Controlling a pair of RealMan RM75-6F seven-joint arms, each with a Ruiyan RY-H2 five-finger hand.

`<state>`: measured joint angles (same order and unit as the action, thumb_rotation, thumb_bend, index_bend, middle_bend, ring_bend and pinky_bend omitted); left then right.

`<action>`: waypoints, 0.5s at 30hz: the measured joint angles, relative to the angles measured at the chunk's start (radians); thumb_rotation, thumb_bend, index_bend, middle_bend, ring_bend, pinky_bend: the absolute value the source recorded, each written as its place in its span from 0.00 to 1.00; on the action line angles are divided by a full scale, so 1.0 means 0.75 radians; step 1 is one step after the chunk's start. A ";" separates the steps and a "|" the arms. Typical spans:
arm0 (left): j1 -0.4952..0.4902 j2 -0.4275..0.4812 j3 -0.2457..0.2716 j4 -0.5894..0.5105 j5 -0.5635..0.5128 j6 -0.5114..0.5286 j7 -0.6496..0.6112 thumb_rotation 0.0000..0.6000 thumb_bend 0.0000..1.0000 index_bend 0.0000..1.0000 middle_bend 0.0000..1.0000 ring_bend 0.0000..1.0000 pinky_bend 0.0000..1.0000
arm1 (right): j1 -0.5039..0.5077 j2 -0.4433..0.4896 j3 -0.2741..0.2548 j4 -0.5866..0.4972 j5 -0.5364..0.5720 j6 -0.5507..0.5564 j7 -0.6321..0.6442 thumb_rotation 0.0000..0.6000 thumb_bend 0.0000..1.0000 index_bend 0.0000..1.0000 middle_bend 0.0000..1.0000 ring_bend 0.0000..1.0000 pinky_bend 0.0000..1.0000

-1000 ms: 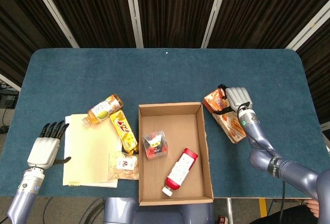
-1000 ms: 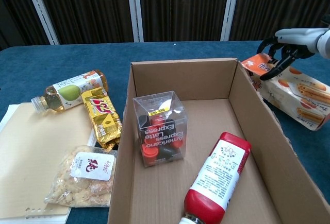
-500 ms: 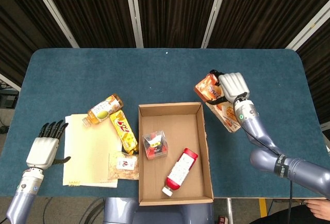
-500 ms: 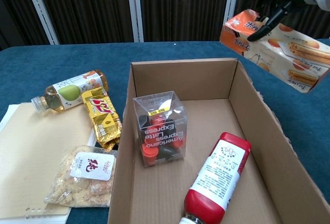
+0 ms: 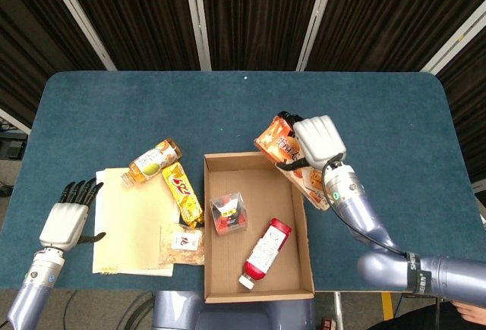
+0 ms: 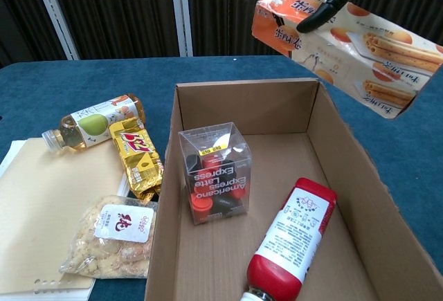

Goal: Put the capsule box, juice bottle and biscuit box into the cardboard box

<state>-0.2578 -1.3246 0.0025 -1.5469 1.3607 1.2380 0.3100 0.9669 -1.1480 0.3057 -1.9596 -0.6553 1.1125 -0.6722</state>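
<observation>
Nearest, inside the cardboard box [image 5: 206,224], toward its near end: a white-capped red bottle [image 5: 264,254], lying slantwise on the floor. Probably the juice bottle of the task, so already home. Just beyond, against the left wall inside: the clear capsule box [image 5: 229,213], upright, also home.

Well to the left of the cardboard box, by the near table edge: the left hand [image 5: 67,220], fingers stretched out and apart, grasping nothing, hovering beside a yellow pad [image 5: 133,220]. Between pad and cardboard box: a snack bag [image 5: 182,243], then a gold packet [image 5: 182,192], and farther back an amber drink bottle [image 5: 153,160] on its side. Possibly the real juice bottle instead; cannot settle that from the labels.

Over the far right corner of the cardboard box: the biscuit box [image 6: 360,45], no longer flat on the table to the right as a second ago, but raised clear and swung leftward, tilted, one end now above the far wall. Clasped at that end by the right hand [image 5: 319,142], fingers wrapped around the carton.

Meaning for the task: last item airborne and nearly over the opening. Needs a little more travel inward and a lowering into the free space along the right wall, clear of the red bottle, before release.
</observation>
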 measured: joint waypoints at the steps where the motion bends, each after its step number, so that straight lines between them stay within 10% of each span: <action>1: -0.001 0.002 0.001 -0.001 0.003 -0.002 -0.002 0.84 0.00 0.00 0.00 0.00 0.00 | 0.002 0.001 -0.002 -0.035 0.007 0.031 -0.022 1.00 0.32 0.73 0.59 0.78 1.00; 15: 0.011 0.062 0.052 -0.040 0.125 0.027 -0.101 0.84 0.00 0.00 0.00 0.00 0.00 | 0.043 -0.304 -0.063 -0.288 0.117 0.612 -0.397 1.00 0.32 0.72 0.58 0.77 1.00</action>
<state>-0.2498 -1.2779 0.0415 -1.5772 1.4545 1.2581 0.2343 0.9989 -1.3761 0.2586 -2.1759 -0.5676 1.5716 -0.9699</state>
